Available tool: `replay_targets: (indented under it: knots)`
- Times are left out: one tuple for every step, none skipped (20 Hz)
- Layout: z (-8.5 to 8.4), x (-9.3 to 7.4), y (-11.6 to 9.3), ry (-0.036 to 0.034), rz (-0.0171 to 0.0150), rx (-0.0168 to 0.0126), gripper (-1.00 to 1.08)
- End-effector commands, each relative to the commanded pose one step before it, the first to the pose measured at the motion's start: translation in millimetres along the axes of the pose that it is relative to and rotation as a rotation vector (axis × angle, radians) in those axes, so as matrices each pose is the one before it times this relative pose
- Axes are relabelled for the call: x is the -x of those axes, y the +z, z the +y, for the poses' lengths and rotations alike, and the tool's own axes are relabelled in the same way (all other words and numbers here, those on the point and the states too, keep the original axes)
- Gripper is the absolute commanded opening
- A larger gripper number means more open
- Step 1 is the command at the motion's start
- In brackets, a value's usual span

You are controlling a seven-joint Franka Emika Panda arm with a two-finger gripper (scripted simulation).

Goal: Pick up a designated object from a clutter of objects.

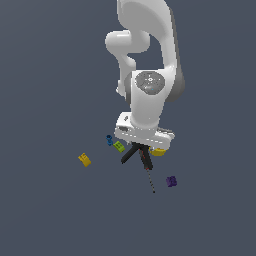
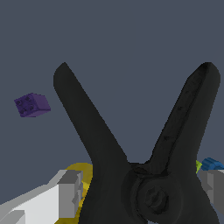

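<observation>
In the wrist view the black spring clamp (image 2: 144, 175) fills the foreground, its pivot hub lying between the two grey fingers (image 2: 70, 194) of the gripper (image 2: 142, 197), one finger on each side of the hub, and its two handle legs splaying away in a V. Whether the pads actually press the clamp cannot be told; the jaws stand roughly as wide as the hub, with the clamp between them. Just behind one finger a yellow cup (image 2: 81, 173) peeks out, and behind the other a sliver of green block (image 2: 198, 165) and a blue piece (image 2: 213, 164). Farther off, well apart on the grey floor, sits a purple block (image 2: 32, 105). In the exterior view the arm's hand covers the clamp's head; the thin screwdriver (image 1: 148, 170) lies beside one leg, and a yellow block (image 1: 84, 159) lies off toward the exterior view's left.
</observation>
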State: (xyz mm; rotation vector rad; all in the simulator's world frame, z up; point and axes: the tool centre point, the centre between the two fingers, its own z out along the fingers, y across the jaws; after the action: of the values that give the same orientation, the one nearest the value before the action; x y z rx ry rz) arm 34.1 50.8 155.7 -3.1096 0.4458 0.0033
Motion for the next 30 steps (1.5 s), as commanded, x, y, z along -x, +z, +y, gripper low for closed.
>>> replay_targets:
  knots:
    - [5.37,10.07,-20.36,-0.00003,0.00188,-0.00088,-1.0]
    - [2.16,4.05,-7.79,0.0,0.0,0.0,-1.0]
    - [2.17,4.06,-7.83,0.0,0.0,0.0,-1.0]
    - [2.18,4.07,-7.87,0.0,0.0,0.0,-1.0]
    - [2.19,4.08,-7.92,0.0,0.0,0.0,-1.0]
    - [2.2,4.1,-7.97,0.0,0.0,0.0,-1.0]
    - [2.21,4.11,-8.03,0.0,0.0,0.0,-1.0]
    - [2.23,4.13,-8.1,0.0,0.0,0.0,-1.0]
    - [2.24,4.15,-8.17,0.0,0.0,0.0,-1.0]
    - [2.26,4.17,-8.25,0.0,0.0,0.0,-1.0]
    - [2.28,4.2,-8.34,0.0,0.0,0.0,-1.0]
    - [2.3,4.23,-8.45,0.0,0.0,0.0,-1.0]
    - [2.33,4.27,-8.56,0.0,0.0,0.0,-1.0]
    - [2.35,4.31,-8.69,0.0,0.0,0.0,-1.0]
    - [2.28,4.39,-8.8,0.00006,0.00012,0.00047,-1.0]
    - [2.42,4.42,-8.99,0.0,0.0,0.0,-1.0]
    - [2.45,4.48,-9.17,0.0,0.0,0.0,-1.0]
    - [2.48,4.52,-9.31,0.0,0.0,0.0,-1.0]
    - [2.41,4.39,-9.1,0.0,0.0,0.0,-1.0]
    - [2.33,4.24,-8.84,0.0,0.0,0.0,-1.0]
    - [2.24,4.08,-8.57,0.0,0.0,0.0,-1.0]
    - [2.15,3.92,-8.28,0.0,0.0,0.0,-1.0]
    - [2.06,3.75,-7.97,0.0,0.0,0.0,-1.0]
    - [1.97,3.57,-7.67,0.0,0.0,0.0,-1.0]
    - [1.87,3.39,-7.36,0.0,0.0,0.0,-1.0]
    - [1.77,3.19,-7.03,0.0,0.0,0.0,-1.0]
    - [1.66,2.99,-6.66,0.0,0.0,0.0,-1.0]
    - [1.54,2.78,-6.25,0.0,0.0,0.0,-1.0]
    - [1.42,2.55,-5.79,0.0,0.0,0.0,-1.0]
    - [1.29,2.31,-5.32,0.0,0.0,0.0,-1.0]
